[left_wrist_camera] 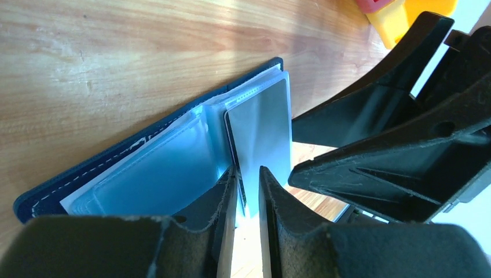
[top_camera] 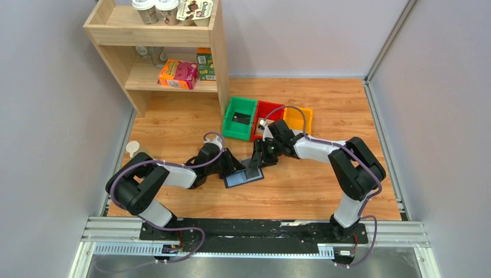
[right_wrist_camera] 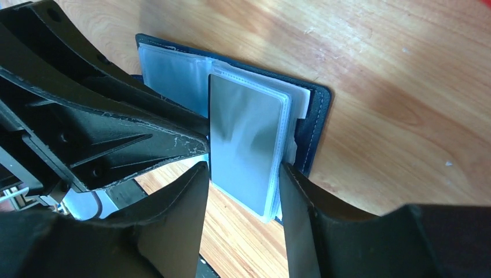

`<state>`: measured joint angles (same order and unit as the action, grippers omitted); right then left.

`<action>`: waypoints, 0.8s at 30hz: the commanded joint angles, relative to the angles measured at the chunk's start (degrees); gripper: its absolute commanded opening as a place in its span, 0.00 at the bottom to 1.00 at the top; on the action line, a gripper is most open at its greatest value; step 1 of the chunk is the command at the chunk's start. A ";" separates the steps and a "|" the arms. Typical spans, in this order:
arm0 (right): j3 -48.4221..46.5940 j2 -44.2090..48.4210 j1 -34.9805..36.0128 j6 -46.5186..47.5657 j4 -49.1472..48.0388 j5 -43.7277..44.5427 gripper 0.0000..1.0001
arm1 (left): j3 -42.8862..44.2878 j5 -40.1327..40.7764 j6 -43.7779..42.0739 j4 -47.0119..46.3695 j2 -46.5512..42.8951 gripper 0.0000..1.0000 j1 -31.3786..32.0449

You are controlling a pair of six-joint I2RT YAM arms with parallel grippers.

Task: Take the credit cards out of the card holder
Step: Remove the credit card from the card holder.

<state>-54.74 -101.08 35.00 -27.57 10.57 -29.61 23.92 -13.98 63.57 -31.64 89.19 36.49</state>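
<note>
On the tabletop (top_camera: pixel 173 130), about midway between its side edges and nearer the near edge than the far one, the card holder (top_camera: pixel 243 177) lies open with its navy cover down. One clear sleeve leaf stands up from the fold with a silver-grey card (right_wrist_camera: pixel 246 139) inside it. The left gripper (left_wrist_camera: pixel 248 174) is nearly together at that leaf's edge, not yet pinching sleeve or card, with only a bright slit showing between its fingers. The right gripper (right_wrist_camera: pixel 243 174) stands spread, one finger on each side of the same leaf. Whether its right finger touches the sleeve stack cannot be told.

From above, both grippers cover only parts of the holder and much of it shows between them. The other sleeves are glossy blue-grey, and nothing can be made out inside them. A small dark flat thing lies in the green bin (top_camera: pixel 230 130), possibly a card. The right arm hides part of the red bin (top_camera: pixel 267 106), and the yellow bin (top_camera: pixel 302 119) sits just beside it.

The three bins form a row between the holder and the far edge, close behind the right wrist. The shelf (top_camera: pixel 173 58) fills the far left corner, well apart. Bare wood runs from the holder to the near edge and toward the right edge.
</note>
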 commanded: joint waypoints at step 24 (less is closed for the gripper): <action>-2.39 0.88 0.68 0.50 0.51 6.14 0.18 | 3.85 5.72 -3.98 20.92 -5.08 0.20 0.51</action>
<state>-55.99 -99.35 35.53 -27.35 13.30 -24.03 26.74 -8.69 61.12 -13.34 83.13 36.73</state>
